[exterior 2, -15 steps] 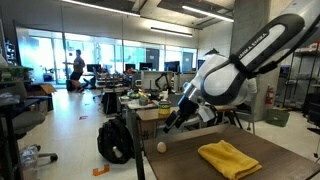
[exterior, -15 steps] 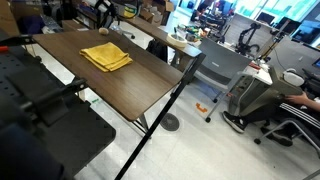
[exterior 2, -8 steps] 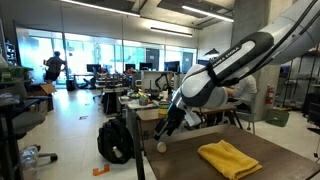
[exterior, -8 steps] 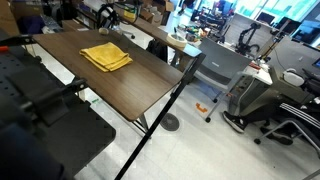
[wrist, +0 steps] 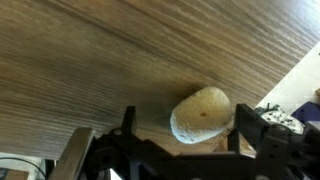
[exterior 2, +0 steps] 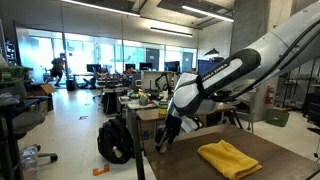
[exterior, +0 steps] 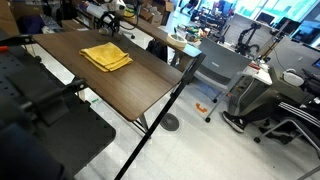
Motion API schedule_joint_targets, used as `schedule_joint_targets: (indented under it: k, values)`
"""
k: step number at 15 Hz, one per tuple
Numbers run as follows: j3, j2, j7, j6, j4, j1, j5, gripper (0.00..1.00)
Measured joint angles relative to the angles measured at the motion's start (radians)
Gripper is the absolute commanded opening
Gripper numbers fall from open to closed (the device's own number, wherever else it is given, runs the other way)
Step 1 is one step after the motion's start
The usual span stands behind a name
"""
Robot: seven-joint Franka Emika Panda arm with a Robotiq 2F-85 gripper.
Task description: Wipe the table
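1. Arm (exterior 2: 225, 80) has moved. Over the last second it swung in and dropped, so the gripper (exterior 2: 165, 138) now sits low over the corner of the table (exterior 2: 190, 162). A second ago it hung higher and further back.
2. The small pale object (wrist: 203, 113) stood in the open on that corner in the earlier exterior shots. The gripper now partly covers it there (it still shows at the fingertips in that view). The wrist view shows it resting on the wood grain, bracketed by the gripper (wrist: 186, 125).
3. Pincer state is released, nothing grasped. The jaws stand wider than the object, with a clear gap on one side. The other finger is just beside the ball, and I can't tell whether it touches.
4. The table (exterior: 125, 85) is the dark wood-grain top with the thin black edge, under and beside the arm. Its surface fills most of the wrist view as well.
5. The yellow cloth (exterior: 105, 57) lies folded flat on the top in the same spot across all frames. It is near the gripper but apart from it, and untouched (exterior 2: 228, 158).
6. My read is that wiping hasn't started. The approach targets the object, not the cloth, so this is probably clearing the surface first. The likely next steps are closing on the ball and moving it off, then going for the cloth.
7. The object is oblong and near the edge, so an off-centre squeeze could roll it off the table.
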State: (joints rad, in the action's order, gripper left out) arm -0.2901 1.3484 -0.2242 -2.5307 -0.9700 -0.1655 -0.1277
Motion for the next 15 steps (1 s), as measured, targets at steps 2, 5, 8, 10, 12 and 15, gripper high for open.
schedule_joint_targets:
  k: [2,5,8,10,12,15]
  values:
    - [0.004,0.026,-0.001,0.042,0.049,-0.007,0.002,0.58]
    - [0.017,0.041,-0.002,0.079,0.098,-0.018,0.009,0.36]
    - [0.022,0.050,-0.002,0.085,0.126,-0.031,0.020,0.13]
    - [0.022,0.057,-0.002,0.085,0.141,-0.041,0.024,0.03]
    - [0.022,0.062,-0.002,0.085,0.151,-0.046,0.030,0.04]
    - [0.030,0.054,0.028,0.085,0.138,-0.041,0.030,0.05]
